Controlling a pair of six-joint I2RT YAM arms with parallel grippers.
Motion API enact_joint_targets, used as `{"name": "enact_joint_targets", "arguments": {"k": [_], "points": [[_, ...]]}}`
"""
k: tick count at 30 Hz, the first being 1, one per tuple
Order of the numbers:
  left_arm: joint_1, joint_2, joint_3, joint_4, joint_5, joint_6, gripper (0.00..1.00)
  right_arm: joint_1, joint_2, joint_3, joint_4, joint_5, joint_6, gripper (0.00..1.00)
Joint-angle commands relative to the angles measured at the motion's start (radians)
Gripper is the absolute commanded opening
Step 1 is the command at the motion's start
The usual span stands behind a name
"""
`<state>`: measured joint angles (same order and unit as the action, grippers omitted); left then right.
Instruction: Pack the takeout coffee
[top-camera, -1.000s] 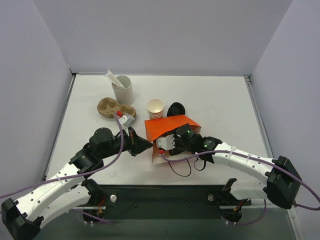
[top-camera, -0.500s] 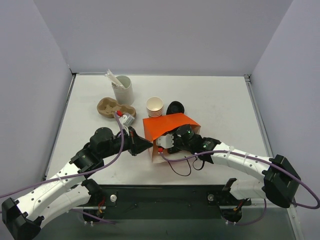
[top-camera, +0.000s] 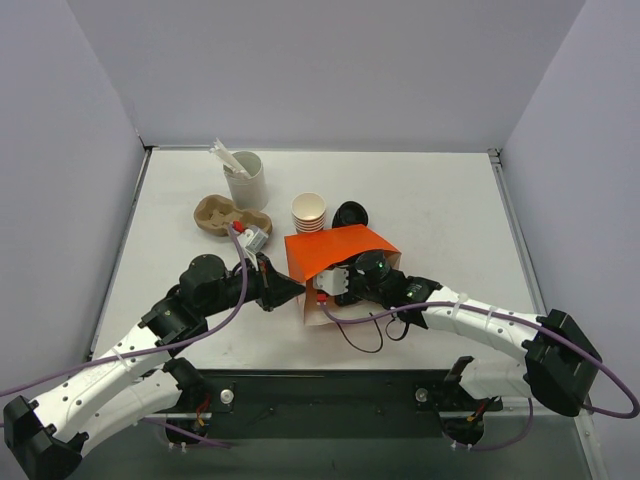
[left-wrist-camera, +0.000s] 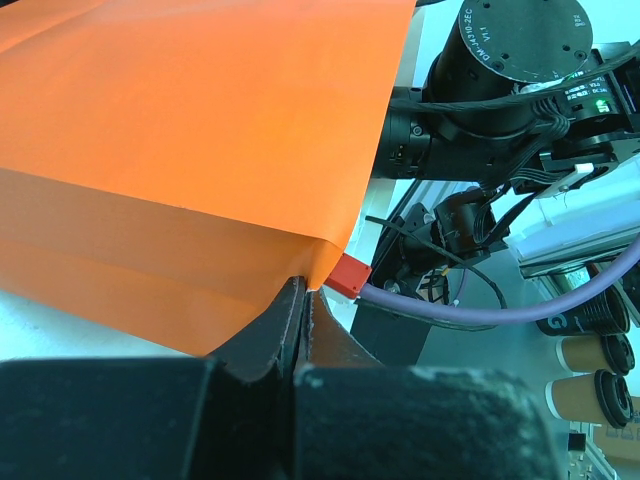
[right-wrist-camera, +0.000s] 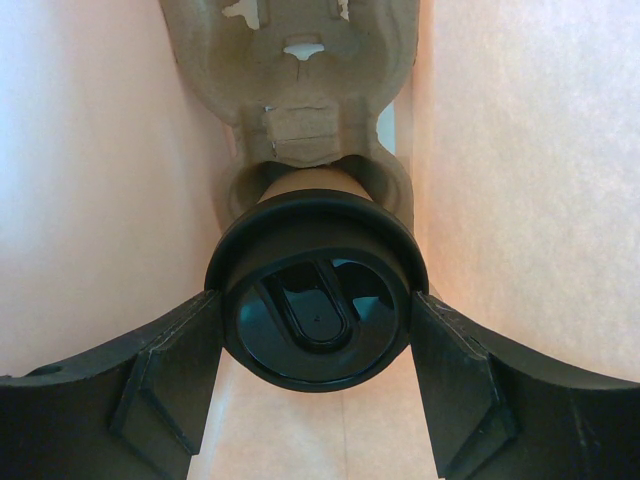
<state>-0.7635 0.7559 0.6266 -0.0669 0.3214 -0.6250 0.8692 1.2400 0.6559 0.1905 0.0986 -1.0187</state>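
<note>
An orange paper bag (top-camera: 340, 250) lies on its side mid-table, and its orange wall fills the upper left of the left wrist view (left-wrist-camera: 190, 130). My left gripper (top-camera: 297, 291) is shut on the bag's near corner edge (left-wrist-camera: 318, 268). My right gripper (top-camera: 322, 288) reaches into the bag's mouth from the right. Inside, the takeout coffee (right-wrist-camera: 315, 305), a tan cup under a round black lid, sits in a pulp carrier (right-wrist-camera: 300, 60). The right gripper (right-wrist-camera: 315, 322) is closed on the lid, one finger on each side. The cup itself is hidden in the top view.
Behind the bag stand a stack of lidless tan cups (top-camera: 310, 213) and a pile of black lids (top-camera: 350, 215). A second pulp carrier (top-camera: 228, 216) and a grey cylinder holding stirrers (top-camera: 245, 178) sit at the back left. A purple cable (left-wrist-camera: 470, 310) runs beside the bag's corner.
The right gripper has pushed slightly further left into the bag, and the bag's top edge has shifted a little left with it. The left gripper keeps its hold.
</note>
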Motion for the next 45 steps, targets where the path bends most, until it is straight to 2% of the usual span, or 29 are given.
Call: {"name": "enact_joint_targets", "arguments": {"k": [1,3,6,8,10,17,20,45], "points": [[0.004,0.000,0.035,0.018,0.028,-0.008,0.00,-0.016,0.015,0.028,-0.059,-0.034,0.039,0.66],[0.006,0.003,0.039,0.016,0.028,-0.005,0.00,-0.018,0.022,0.043,-0.086,-0.037,0.040,0.65],[0.007,0.011,0.044,0.018,0.030,-0.002,0.00,-0.024,0.039,0.073,-0.123,-0.051,0.042,0.57],[0.009,0.010,0.044,0.016,0.030,-0.005,0.00,-0.025,0.053,0.090,-0.146,-0.057,0.052,0.57],[0.009,0.008,0.044,0.016,0.028,-0.008,0.00,-0.027,0.055,0.096,-0.157,-0.060,0.058,0.58],[0.012,0.008,0.064,0.003,0.021,-0.016,0.00,-0.029,0.044,0.120,-0.181,-0.062,0.065,0.75],[0.013,0.008,0.071,-0.007,0.011,-0.024,0.00,-0.029,0.029,0.140,-0.230,-0.072,0.069,0.79],[0.013,0.008,0.093,-0.022,0.015,-0.035,0.00,-0.009,-0.065,0.252,-0.500,-0.091,0.104,0.83]]}}
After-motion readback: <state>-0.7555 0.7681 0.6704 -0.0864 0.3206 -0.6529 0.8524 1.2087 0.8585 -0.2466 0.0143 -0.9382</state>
